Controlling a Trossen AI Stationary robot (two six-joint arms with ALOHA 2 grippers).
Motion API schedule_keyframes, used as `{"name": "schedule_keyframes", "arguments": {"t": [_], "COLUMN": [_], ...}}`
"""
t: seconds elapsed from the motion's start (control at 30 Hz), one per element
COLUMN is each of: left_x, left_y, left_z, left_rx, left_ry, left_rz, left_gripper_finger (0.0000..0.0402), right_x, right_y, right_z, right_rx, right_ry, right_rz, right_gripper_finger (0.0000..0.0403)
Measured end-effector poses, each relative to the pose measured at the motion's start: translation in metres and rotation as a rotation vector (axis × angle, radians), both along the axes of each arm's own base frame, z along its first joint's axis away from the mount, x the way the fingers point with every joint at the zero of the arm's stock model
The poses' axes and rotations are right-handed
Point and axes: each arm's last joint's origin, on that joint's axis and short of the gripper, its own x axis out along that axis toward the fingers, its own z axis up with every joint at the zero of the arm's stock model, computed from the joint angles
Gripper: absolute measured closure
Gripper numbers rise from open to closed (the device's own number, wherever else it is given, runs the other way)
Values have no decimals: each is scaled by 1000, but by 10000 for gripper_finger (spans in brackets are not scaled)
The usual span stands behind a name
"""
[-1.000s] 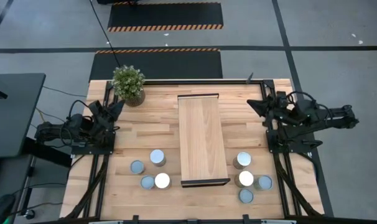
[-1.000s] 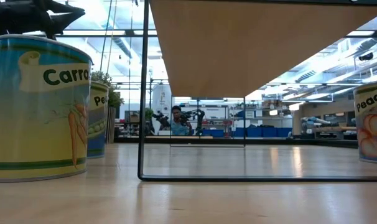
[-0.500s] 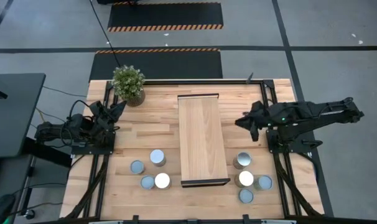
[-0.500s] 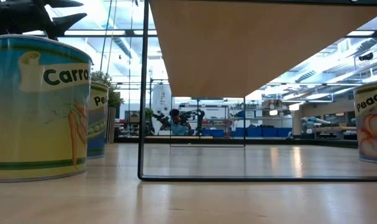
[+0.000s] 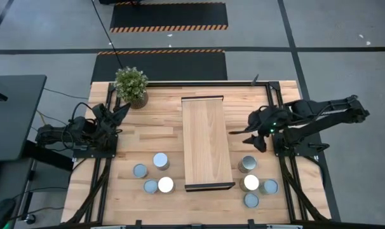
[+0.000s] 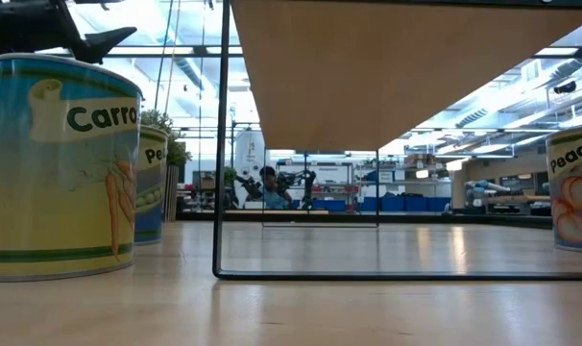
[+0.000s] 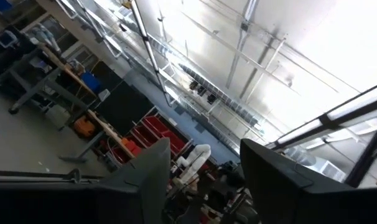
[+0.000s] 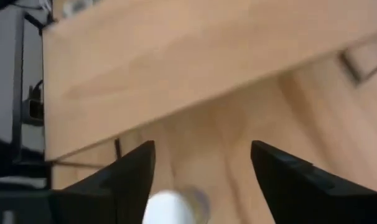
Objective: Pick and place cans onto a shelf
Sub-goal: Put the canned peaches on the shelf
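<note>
The shelf point(image 5: 208, 141), a long light-wood board, stands raised in the table's middle; the low view shows its underside point(image 6: 397, 67). Several cans stand upright on the tabletop on each side of its near end, four of them point(image 5: 161, 160) on the left and four point(image 5: 247, 164) on the right. My right gripper point(image 5: 249, 135) hangs open, tipped down, right of the shelf, behind the right cans. Its wrist view shows the shelf point(image 8: 176, 68) and a can top point(image 8: 173, 205) below the gripper point(image 8: 201, 180). My left gripper point(image 5: 119, 113) waits open at the table's left edge, pointing up into the room point(image 7: 204, 180).
A potted plant point(image 5: 131, 86) stands at the far left corner. A Carrots can point(image 6: 56, 168) and a Peaches can point(image 6: 574, 187) flank the shelf's thin black legs point(image 6: 220, 144). Bare planks lie on both sides of the shelf's far half.
My right gripper has swung out from its folded place at the table's right edge toward the shelf, tipped from level to pointing down, and opened. My left gripper has stayed in place and opened.
</note>
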Motion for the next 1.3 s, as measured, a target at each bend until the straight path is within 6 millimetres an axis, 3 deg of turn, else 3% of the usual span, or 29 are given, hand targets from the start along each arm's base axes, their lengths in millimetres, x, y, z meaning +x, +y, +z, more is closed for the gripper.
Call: {"name": "schedule_keyframes", "arguments": {"t": [0.23,0.8,1.3], "left_x": [1,3,6], "left_y": [-1,-3,-3], "left_z": [0,-2,-9], "left_rx": [5,14,8], "left_ry": [-15,14,95], "left_rz": [-59,-107,-90], "left_gripper_finger": [198,198,198], "right_x": [9,34,39], "right_y": [8,32,45], "right_z": [-9,-32,-46], "right_rx": [135,-214,-180], "right_ry": [117,277,362], "right_rz": [92,357,531], "right_gripper_finger": [130,129,42]}}
